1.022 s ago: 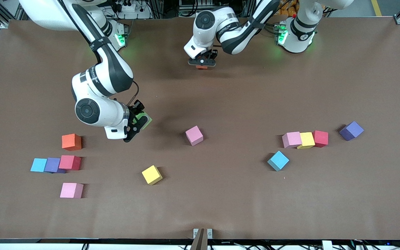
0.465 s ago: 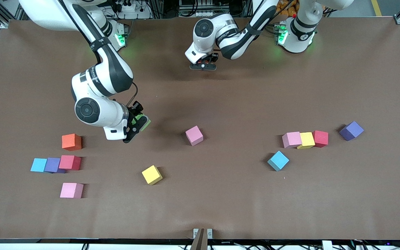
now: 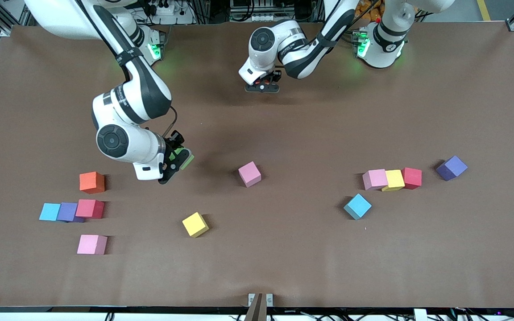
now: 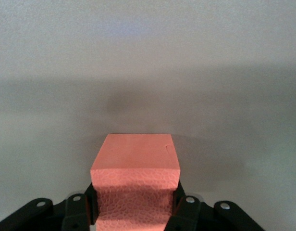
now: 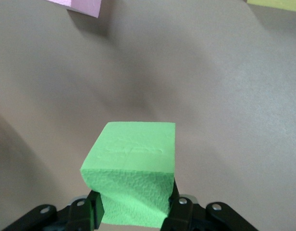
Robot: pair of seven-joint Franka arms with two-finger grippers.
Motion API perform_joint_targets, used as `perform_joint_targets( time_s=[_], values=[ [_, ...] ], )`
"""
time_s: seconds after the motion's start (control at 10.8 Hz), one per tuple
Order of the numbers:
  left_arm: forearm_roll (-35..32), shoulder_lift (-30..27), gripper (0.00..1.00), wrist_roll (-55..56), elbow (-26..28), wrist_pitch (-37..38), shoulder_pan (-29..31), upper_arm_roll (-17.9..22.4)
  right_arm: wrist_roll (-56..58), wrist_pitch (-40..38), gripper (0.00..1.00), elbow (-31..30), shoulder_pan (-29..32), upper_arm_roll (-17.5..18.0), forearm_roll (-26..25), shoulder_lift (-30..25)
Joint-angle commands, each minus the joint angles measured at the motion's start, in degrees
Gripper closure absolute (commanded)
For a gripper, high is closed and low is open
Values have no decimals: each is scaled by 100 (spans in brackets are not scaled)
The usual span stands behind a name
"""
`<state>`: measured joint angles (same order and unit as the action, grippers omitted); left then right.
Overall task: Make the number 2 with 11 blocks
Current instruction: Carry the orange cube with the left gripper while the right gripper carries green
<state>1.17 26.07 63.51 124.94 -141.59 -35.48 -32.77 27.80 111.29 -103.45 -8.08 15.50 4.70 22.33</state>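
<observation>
**Both arms carry a cube; no digit laid yet**

Nearest the front camera lie a pink block (image 3: 92,244) and a yellow block (image 3: 195,224), each on its own. A little farther sit a blue block (image 3: 50,211), a purple block (image 3: 67,212) and a red block (image 3: 90,208) touching in a row at the right arm's end of the table (image 3: 283,258), with another blue block (image 3: 358,206) loose toward the left arm's end. Farther again are an orange block (image 3: 92,182), a lone pink block (image 3: 250,174), a touching row of pink (image 3: 375,179), yellow (image 3: 393,180) and red (image 3: 412,177), and a tilted purple block (image 3: 451,167). The number 2 does not exist yet; nothing is arranged as a digit.

Risks, as I judge them: the cubes are soft foam, so a hard squeeze could let one spring sideways on release. More cubes lie about than the task needs, so a wrong pick or colour count is possible. With both arms loaded and heading for one shared build spot, they could crowd each other, and a descending cube could knock its neighbours out of line.

The right end effector (image 3: 177,159) is closed narrowly on the green block (image 5: 133,168), held above the table between the orange block and the lone pink one. The left end effector (image 3: 262,85) is clamped on a salmon-orange block (image 4: 136,178), over bare table close to the robots' bases.
</observation>
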Motion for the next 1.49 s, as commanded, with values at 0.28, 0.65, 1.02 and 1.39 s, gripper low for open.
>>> perform_joint_targets(
  time_s=[0.28,0.65,1.02,1.39],
  values=[
    [-126,100,0,389,-84,88,-99,86,33,270,67,-298,-518,-12,-259,-194],
    [-214,-372,0,416,-102,858,93,43,33,280,67,-421,-913,-12,-391,-264],
    [-153,-1445,0,346,-311,1800,1216,-151,15,280,67,-728,-1432,-12,-690,-466],
    [-143,-1963,0,-914,-621,2354,2385,-90,24,831,68,-1448,-2003,-3,-698,-738]
  ],
)
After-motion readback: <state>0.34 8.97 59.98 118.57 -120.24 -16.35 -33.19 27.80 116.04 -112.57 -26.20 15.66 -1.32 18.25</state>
